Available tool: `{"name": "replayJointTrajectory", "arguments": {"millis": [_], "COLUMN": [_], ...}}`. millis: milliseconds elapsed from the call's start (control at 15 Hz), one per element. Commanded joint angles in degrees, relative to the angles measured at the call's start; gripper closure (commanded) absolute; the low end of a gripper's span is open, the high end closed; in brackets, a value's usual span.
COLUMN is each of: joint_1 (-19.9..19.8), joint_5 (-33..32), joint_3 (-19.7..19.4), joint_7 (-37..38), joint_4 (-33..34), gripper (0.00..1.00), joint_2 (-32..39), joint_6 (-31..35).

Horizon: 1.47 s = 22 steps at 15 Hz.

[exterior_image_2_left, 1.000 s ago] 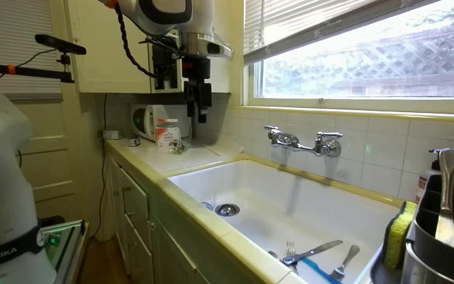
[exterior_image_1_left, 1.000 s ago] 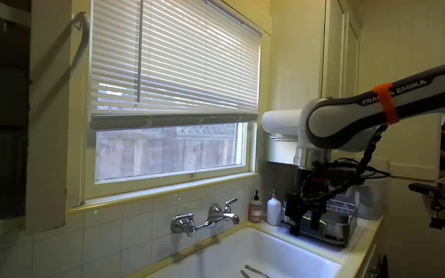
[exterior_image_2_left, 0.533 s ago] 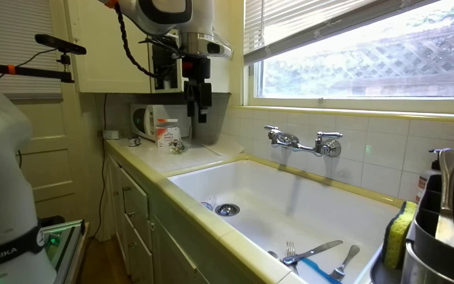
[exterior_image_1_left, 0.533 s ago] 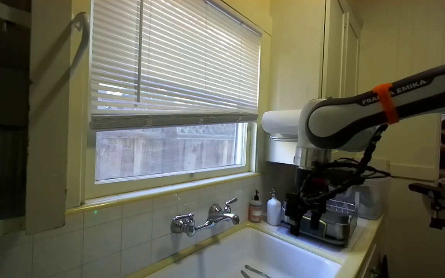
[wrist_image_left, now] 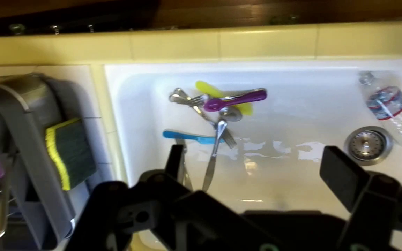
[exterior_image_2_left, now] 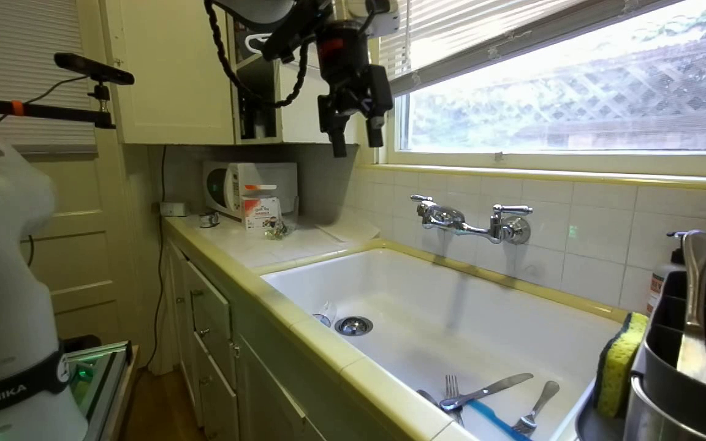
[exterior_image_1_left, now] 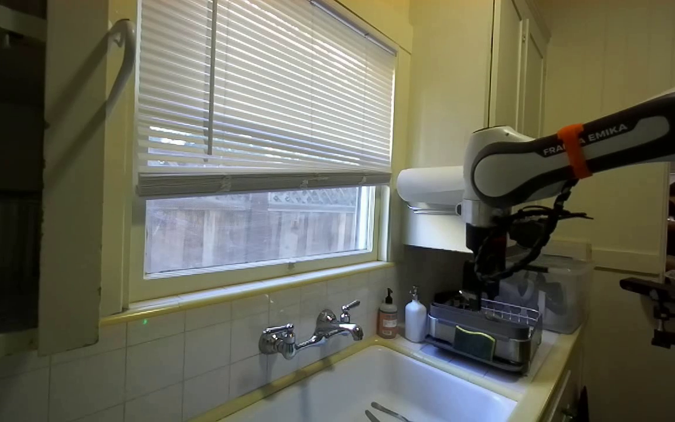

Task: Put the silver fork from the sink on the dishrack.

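My gripper [wrist_image_left: 253,164] hangs high above the sink [wrist_image_left: 291,115], open, with nothing between its fingers. In an exterior view the gripper [exterior_image_2_left: 357,146] shows its two fingers well apart. Silver forks lie among other cutlery on the sink floor: a fork [wrist_image_left: 229,138] with its tines beside a blue knife, and another fork [wrist_image_left: 198,101] in the pile higher up in the wrist view. An exterior view shows one fork [exterior_image_2_left: 451,387] partly under a knife and another fork [exterior_image_2_left: 546,398] at the near end. The dishrack [exterior_image_1_left: 513,329] stands on the counter beside the sink.
A yellow-green sponge [wrist_image_left: 70,153] hangs on the rack's sink side. A plastic bottle [wrist_image_left: 389,104] lies by the drain [wrist_image_left: 367,144]. A blue knife [wrist_image_left: 190,136] and a purple spoon [wrist_image_left: 236,100] lie with the cutlery. The chrome faucet [exterior_image_2_left: 463,226] juts from the wall; soap bottles [exterior_image_1_left: 415,316] stand behind.
The arm has lifted the gripper and turned it, so its finger gap now faces an exterior view. The sponge on the rack is uncovered. Cutlery in the sink has not moved.
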Motion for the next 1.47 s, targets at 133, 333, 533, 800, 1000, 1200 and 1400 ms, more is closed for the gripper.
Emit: {"name": "replayJointTrajectory", "arguments": {"millis": [133,333,533,800,1000,1200,1400], "joint_1": [-1.0,-1.5,-1.7,-1.4,-0.9,-2.0,-3.6], "joint_5": [-8.7,-7.4,-7.3,-9.0,-6.2,-3.3,-0.1], "joint_3": [-3.9,-3.8,-3.7,-3.4,-3.5,-2.5,-0.3], "joint_7": [-18.0,-19.4,-19.8,-21.9,-31.8,-41.0,-49.2], "joint_4": [18.4,17.9,19.9,19.9,24.8,31.1,39.7], "gripper": [0.00,0.00,0.00,0.00,0.00,0.00,0.00], "joint_2": [14.7,14.0,16.3,16.3,25.8,35.7,46.8], "joint_6": [0.0,1.0,1.0,1.1,2.8,4.1,1.9]}}
